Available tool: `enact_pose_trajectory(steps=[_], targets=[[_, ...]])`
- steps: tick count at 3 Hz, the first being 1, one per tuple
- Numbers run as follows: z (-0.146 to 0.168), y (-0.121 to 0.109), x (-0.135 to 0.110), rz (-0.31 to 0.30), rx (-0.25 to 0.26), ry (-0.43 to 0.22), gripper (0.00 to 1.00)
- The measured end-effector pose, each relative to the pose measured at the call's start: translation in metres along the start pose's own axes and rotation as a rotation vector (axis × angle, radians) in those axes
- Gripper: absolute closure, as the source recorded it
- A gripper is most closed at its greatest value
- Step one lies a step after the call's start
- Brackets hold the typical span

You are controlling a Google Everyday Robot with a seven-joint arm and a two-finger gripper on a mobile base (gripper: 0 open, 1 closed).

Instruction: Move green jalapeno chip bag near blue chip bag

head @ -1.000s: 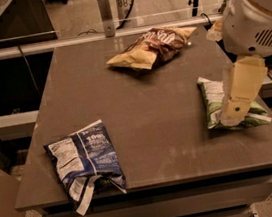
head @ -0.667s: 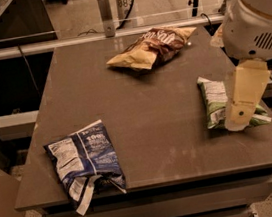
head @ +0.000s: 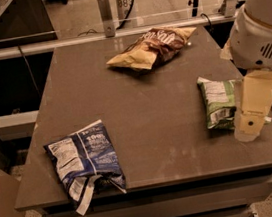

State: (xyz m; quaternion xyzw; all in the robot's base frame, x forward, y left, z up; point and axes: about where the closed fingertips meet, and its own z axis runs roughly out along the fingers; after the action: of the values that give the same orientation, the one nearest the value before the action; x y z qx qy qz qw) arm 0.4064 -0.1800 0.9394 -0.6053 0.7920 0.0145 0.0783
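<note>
The green jalapeno chip bag (head: 217, 104) lies flat near the table's right edge, its white label panel facing up. The blue chip bag (head: 84, 159) lies at the front left corner of the table, its torn white edge hanging over the front rim. My gripper (head: 251, 122) hangs from the arm at the right, just right of the green bag and covering its right edge, low over the table.
A yellow and brown chip bag (head: 151, 46) lies at the back middle of the grey table (head: 143, 124). A metal rail with posts (head: 105, 14) runs behind the table. The arm's white housing (head: 261, 27) stands over the right edge.
The gripper has shifted slightly right and down along the green bag's right edge. The bags have not moved.
</note>
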Motion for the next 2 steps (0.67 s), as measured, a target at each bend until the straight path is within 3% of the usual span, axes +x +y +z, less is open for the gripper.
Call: enact_pose_trajectory(steps=[1, 2], targets=[[0.0103, 0.0028, 0.0165, 0.037, -0.021, 0.021, 0.0], [0.0108, 0.0029, 0.0171, 0.038, -0.021, 0.021, 0.0]])
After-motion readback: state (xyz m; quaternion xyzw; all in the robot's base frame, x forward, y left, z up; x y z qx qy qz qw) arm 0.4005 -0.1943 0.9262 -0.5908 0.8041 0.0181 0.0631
